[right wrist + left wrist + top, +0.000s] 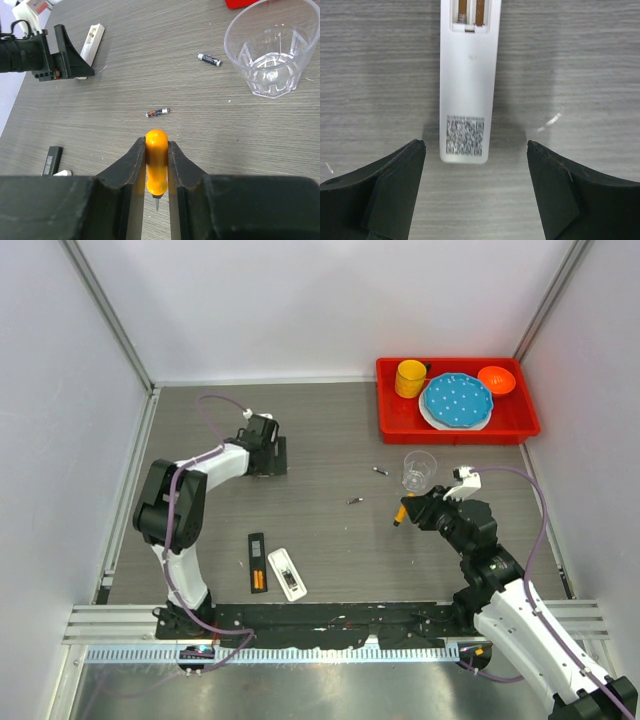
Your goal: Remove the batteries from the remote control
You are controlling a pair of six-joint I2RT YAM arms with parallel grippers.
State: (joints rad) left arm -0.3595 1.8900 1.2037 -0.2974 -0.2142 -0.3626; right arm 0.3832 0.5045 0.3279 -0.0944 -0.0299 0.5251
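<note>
- Top external showing the job partly done: one loose battery (pixel 381 471) lying on the table (pixel 330 420) just beside the glass (pixel 419 470), a second battery (pixel 354 501) lying apart from it, nearer the arms.
- Lying near the arm bases: a black remote (pixel 256 550) seemingly carrying orange cells (pixel 259 581) at its near end, and a second white remote (pixel 287 574) just beside it, with its bay too small in view for judging full or emptied.
- Left wrist looking straight down on a white remote (pixel 467 90) lying back up with the cover off and two orange batteries (pixel 461 12) sitting side by side in the open bay at its far end, so not yet unloaded.
- Left hand (pixel 476 147) standing wide, one finger on each side of the remote's near end, well clear of it, holding nothing and touching nothing.
- Right hand (pixel 156 142) clamping narrow on the orange handle of a screwdriver (pixel 156 175), jaws pressing both sides, metal tip poking out below the handle, near the glass and the loose cells.
- Judging what is remaining: getting the two cells out of the white remote under the left hand, probably also those in the black one; not possible to be telling about the second white remote.
- Judging progress overall: roughly midway, going by two cells out and at least two in place.
</note>
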